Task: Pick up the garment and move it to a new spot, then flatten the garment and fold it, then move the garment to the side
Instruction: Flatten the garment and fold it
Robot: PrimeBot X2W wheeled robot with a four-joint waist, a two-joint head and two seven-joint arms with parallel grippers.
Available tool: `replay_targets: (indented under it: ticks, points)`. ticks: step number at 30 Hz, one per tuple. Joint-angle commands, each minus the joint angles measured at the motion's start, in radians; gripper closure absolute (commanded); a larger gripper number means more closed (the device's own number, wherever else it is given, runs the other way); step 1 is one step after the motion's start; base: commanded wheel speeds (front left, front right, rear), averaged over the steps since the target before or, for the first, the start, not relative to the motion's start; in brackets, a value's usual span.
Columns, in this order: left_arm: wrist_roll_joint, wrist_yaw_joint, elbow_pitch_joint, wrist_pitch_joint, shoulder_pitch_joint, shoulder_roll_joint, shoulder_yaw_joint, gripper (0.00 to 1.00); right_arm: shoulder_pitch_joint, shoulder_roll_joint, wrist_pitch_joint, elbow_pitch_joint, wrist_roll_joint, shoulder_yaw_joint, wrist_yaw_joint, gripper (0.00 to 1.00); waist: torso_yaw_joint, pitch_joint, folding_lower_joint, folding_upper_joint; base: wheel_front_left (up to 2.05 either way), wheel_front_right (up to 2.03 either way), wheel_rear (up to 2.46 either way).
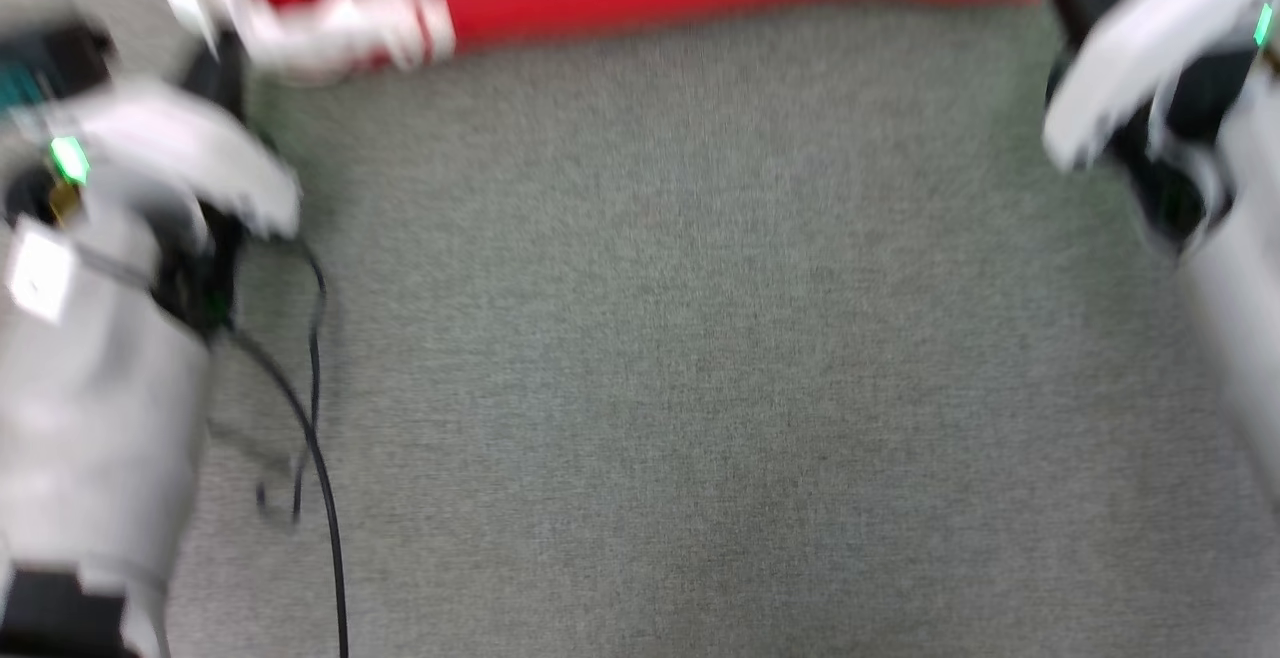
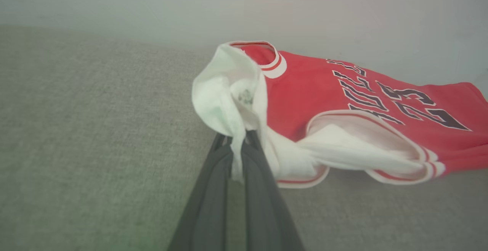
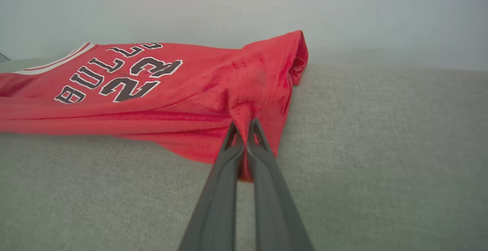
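Head cam looks down on grey surface (image 1: 650, 338); both wrist cams low, close, share garment (image 2: 305, 90) w/ it.

Left pincer (image 2: 239, 139) clamped tight; right pincer (image 3: 243, 128) likewise.

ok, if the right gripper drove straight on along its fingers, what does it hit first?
The garment: the right gripper is shut on its red edge. Beyond, probably more of it; depth unclear.
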Motion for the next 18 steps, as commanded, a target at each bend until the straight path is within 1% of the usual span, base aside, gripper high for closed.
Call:
replay_targets:
  ticks: [1,2,4,7,10,13,16,18]
  points:
    - [-0.016,-0.003,-0.016,-0.015,0.098,0.013,0.003,1.00,0.091,-0.034,-0.014,-0.015,0.028,0.009,-0.002,1.00,0.014,-0.097,0.0001,0.0000,0.00,0.00,0.00]
    - [-0.016,-0.003,-0.016,-0.015,0.098,0.013,0.003,1.00,0.091,-0.034,-0.014,-0.015,0.028,0.009,-0.002,1.00,0.014,-0.097,0.0001,0.0000,0.00,0.00,0.00]
    - [-0.025,-0.003,-0.037,-0.027,0.182,0.015,0.002,1.00,0.172,-0.052,-0.024,-0.031,0.050,0.015,-0.003,1.00,0.020,-0.145,0.0001,0.0000,0.00,0.00,0.00]
    - [-0.033,0.013,-0.079,-0.040,0.306,0.026,0.005,1.00,0.279,-0.076,-0.033,-0.062,0.072,0.024,-0.003,1.00,0.023,-0.211,0.0001,0.0000,0.00,0.00,0.00]
    - [-0.041,0.037,-0.136,-0.042,0.426,0.032,0.007,1.00,0.384,-0.099,-0.039,-0.096,0.085,0.024,-0.004,1.00,0.029,-0.273,0.0001,0.0000,0.00,0.00,0.00]
    - [-0.056,0.066,-0.207,-0.018,0.539,0.035,0.008,1.00,0.485,-0.117,-0.040,-0.130,0.092,0.009,-0.004,1.00,0.034,-0.328,0.0001,0.0000,0.00,0.00,0.00]
    - [-0.076,0.102,-0.284,0.015,0.647,0.047,0.016,1.00,0.582,-0.125,-0.037,-0.164,0.090,-0.016,-0.007,1.00,0.038,-0.373,0.0001,0.0000,0.00,0.00,0.00]
    - [-0.085,0.125,-0.338,0.035,0.717,0.055,0.020,1.00,0.645,-0.119,-0.036,-0.189,0.087,-0.037,-0.007,1.00,0.035,-0.402,0.0001,0.0000,0.00,0.00,0.00]
